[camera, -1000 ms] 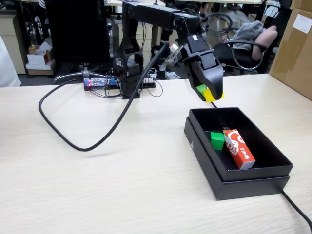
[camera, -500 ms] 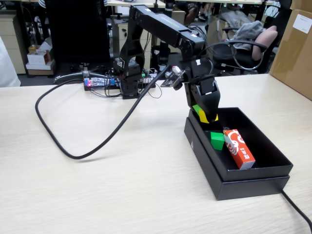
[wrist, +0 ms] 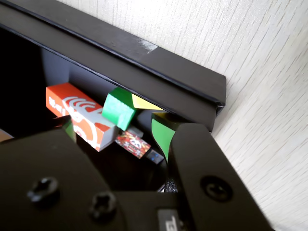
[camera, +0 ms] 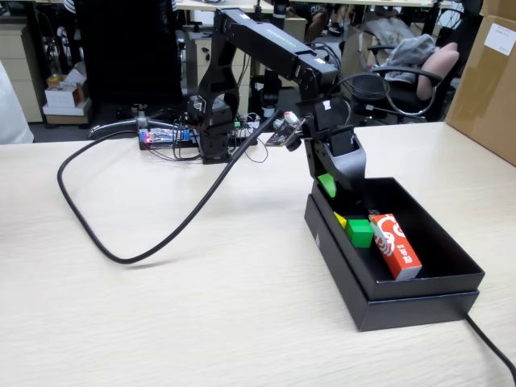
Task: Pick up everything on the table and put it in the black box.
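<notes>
The black box (camera: 419,302) sits at the right of the table (camera: 201,314) in the fixed view. Inside it lie the green cube (camera: 359,232), the yellow cube (camera: 341,219) touching its left side, and the red carton (camera: 395,246). My gripper (camera: 330,189) hangs just over the box's far left corner, open, with nothing between its green pads (camera: 326,184). The wrist view looks down past the gripper (wrist: 115,131) into the box (wrist: 144,62): green cube (wrist: 118,108), yellow cube (wrist: 144,103) behind it, red carton (wrist: 79,115).
A small red-patterned USB stick (wrist: 137,144) also lies in the box. A thick black cable (camera: 121,246) loops over the table's left half, and another cable (camera: 492,347) runs off the front right. A brown carton (camera: 488,81) stands at the right edge.
The gripper came down to the box's left corner with the yellow cube, then opened. The yellow cube now lies in the box beside the green cube.
</notes>
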Available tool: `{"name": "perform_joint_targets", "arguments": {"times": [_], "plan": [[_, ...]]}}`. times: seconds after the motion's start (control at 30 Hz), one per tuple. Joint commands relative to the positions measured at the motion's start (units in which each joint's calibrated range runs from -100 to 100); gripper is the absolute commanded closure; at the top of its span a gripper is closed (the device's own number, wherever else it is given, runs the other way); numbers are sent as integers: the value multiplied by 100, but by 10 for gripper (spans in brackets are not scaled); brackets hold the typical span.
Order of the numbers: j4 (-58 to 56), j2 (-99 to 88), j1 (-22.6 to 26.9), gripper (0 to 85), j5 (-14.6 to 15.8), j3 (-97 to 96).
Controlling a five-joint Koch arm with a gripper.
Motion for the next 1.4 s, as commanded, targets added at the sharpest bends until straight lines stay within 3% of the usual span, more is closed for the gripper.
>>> {"name": "perform_joint_targets", "arguments": {"times": [0.0,0.2,0.7,1.2,1.37], "plan": [[-19,-535,0,480,-29,383],[-347,-1442,-352,471,-20,1127],[-347,-1797,-1631,438,-361,211],[-347,-1855,-1748,414,-366,220],[-347,-1912,-1744,412,-557,238]]}}
